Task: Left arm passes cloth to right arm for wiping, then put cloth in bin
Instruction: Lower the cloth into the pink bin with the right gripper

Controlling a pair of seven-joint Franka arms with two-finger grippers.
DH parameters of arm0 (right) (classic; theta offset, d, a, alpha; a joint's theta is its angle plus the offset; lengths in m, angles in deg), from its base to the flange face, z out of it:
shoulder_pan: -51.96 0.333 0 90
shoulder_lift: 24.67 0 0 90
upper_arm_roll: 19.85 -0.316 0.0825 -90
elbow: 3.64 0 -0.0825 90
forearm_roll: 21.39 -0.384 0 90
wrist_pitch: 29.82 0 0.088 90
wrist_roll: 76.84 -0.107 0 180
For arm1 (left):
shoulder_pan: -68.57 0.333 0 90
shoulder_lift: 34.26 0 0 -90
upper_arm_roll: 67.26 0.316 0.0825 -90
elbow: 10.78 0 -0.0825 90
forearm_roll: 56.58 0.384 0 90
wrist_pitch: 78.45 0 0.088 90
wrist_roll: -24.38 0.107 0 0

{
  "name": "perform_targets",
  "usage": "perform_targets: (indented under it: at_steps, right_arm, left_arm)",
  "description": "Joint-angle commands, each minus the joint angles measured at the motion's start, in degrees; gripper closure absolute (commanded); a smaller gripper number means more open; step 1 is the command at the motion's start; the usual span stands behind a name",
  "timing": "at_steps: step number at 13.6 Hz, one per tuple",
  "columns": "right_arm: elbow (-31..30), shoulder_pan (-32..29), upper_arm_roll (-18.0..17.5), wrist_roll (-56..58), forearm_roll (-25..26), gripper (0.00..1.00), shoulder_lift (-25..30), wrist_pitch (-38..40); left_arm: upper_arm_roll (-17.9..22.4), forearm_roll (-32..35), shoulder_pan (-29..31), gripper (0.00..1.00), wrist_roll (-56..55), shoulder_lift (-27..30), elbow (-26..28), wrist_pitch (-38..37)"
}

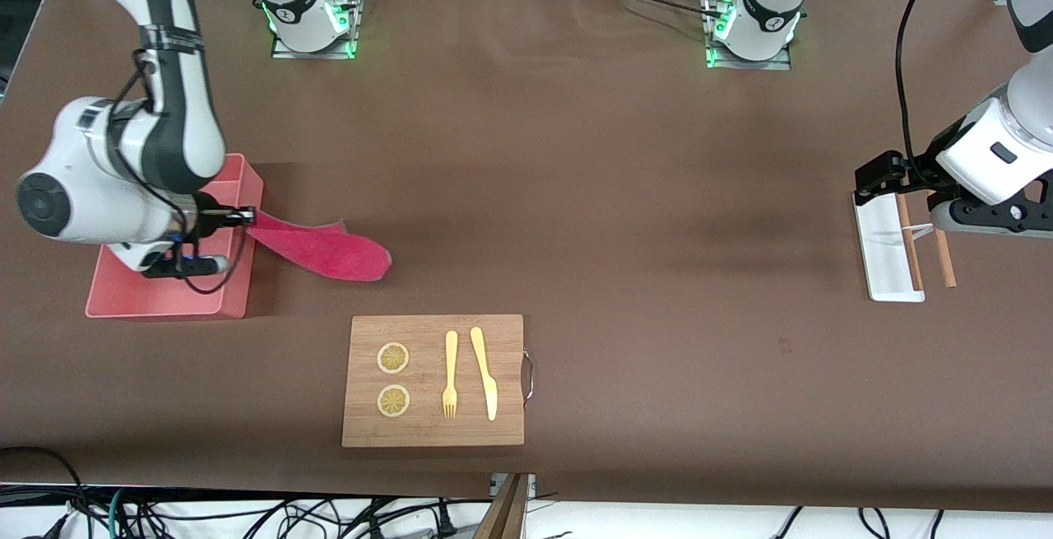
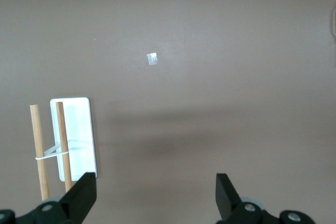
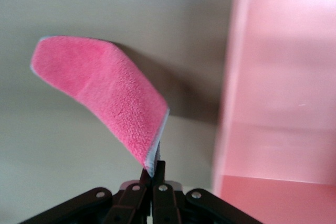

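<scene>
My right gripper is shut on one corner of the crimson-pink cloth, at the pink bin's wall that faces the table's middle. The cloth stretches out from the fingers over the brown table, beside the bin, not in it. In the right wrist view the cloth shows its pink face and a thin grey edge above the shut gripper, with the bin beside it. My left gripper is open and empty over the white tray, and also shows in the left wrist view.
A small white tray with two wooden sticks lies at the left arm's end; it also shows in the left wrist view. A wooden cutting board with two lemon slices, a fork and a knife lies nearer the front camera.
</scene>
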Motion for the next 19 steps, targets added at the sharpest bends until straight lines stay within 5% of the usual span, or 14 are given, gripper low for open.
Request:
perform_targets:
  at_steps: [1, 9, 12, 19]
  right_arm:
    - [2.7, 0.1, 2.1, 3.1, 1.5, 1.00, 1.9, 4.9]
    - [23.1, -0.3, 12.1, 10.1, 8.3, 1.00, 2.3, 32.7]
    - [24.4, -0.4, 15.8, 15.5, 8.8, 1.00, 2.3, 33.7]
    - [25.5, -0.4, 16.0, 16.0, 11.8, 1.00, 2.2, 33.8]
  left_arm:
    - [0.2, 0.5, 0.0, 0.00, 0.3, -0.7, -2.0, -1.4]
    - [0.2, 0.3, 0.8, 0.00, 0.3, -0.7, -2.0, -1.3]
    - [0.2, 0.3, 0.9, 0.00, 0.5, -0.7, -2.0, -1.3]
    - [0.3, 0.3, 1.0, 0.00, 0.4, -0.7, -2.0, -1.3]
